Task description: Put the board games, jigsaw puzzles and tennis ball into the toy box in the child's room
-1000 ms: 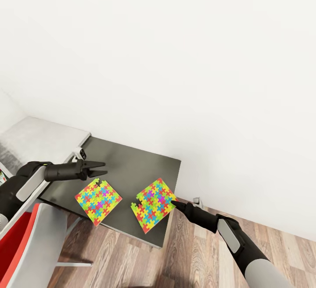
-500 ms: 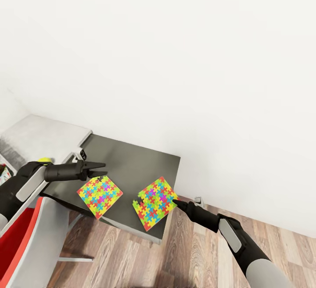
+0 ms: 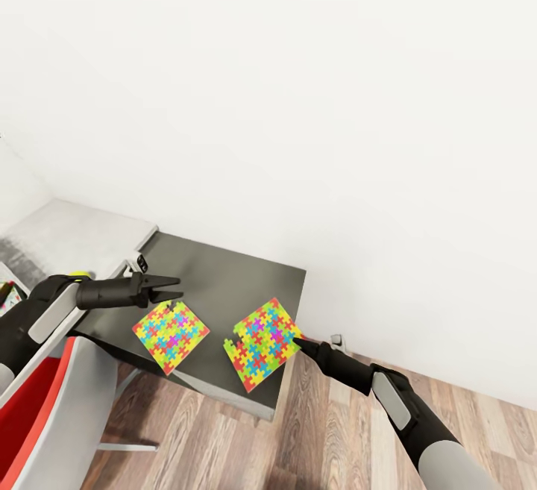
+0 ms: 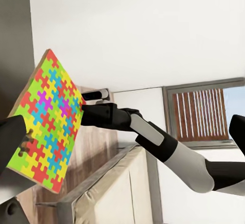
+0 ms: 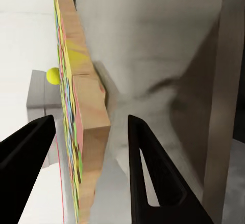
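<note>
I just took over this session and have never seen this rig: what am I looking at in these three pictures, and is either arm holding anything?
The wide picture comes from the robot's head, looking down over both arms. Two jigsaw puzzles lie on the dark grey side unit: the left puzzle and the right puzzle. The other pictures come from cameras near each gripper. The left gripper is at the left puzzle's far edge, fingers apart. The right gripper is open, its fingers on either side of the right puzzle's edge, not closed on it. A tennis ball shows beyond. Nothing is held yet.
</note>
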{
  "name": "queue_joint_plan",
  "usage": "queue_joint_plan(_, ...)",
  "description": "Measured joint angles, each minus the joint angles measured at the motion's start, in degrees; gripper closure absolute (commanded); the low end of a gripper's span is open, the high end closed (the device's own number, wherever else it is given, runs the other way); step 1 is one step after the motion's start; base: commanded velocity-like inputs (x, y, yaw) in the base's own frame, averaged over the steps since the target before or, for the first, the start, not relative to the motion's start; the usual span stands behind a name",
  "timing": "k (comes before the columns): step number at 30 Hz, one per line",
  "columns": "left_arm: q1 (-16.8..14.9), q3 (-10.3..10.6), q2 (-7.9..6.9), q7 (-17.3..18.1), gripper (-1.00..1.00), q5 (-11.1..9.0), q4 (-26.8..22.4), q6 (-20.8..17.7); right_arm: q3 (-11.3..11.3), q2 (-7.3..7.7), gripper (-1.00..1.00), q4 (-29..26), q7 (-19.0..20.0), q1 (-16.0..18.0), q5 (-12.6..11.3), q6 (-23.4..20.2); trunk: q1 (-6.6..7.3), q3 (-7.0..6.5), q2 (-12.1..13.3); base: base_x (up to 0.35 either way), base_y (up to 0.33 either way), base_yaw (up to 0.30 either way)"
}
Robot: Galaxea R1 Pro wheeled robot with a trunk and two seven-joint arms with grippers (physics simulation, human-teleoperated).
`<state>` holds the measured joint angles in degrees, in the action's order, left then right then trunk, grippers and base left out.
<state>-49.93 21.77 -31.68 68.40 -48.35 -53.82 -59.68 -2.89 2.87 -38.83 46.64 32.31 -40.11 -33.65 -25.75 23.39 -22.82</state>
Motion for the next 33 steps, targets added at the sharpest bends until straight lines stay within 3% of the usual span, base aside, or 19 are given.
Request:
queue_joint_plan(19, 0.00, 0.27, -0.30, -0.09, -1.00, 0.09, 0.00, 0.00, 0.10, 0.25, 1.00, -0.01, 0.10, -0.27, 0.02, 0.10, 0.00, -1.81, 0.00, 0.000, 0.000, 0.000)
queue_joint_plan(25, 0.00, 0.34, -0.46, -0.05, -1.00, 0.05, -0.06, 0.00, 1.54, 0.82, 1.00, -0.05, 0.17, -0.71, -0.07, 0.07, 0.00, -2.38, 0.00, 0.000, 0.000, 0.000)
queue_joint_plan(33, 0.00, 0.34, -0.83, 0.17, -1.00, 0.00, -0.09, 0.00, 1.88, 1.12, 1.00, -0.09, 0.17, -0.83, -0.16, 0.05, 0.00, -3.14, 0.00, 0.000, 0.000, 0.000)
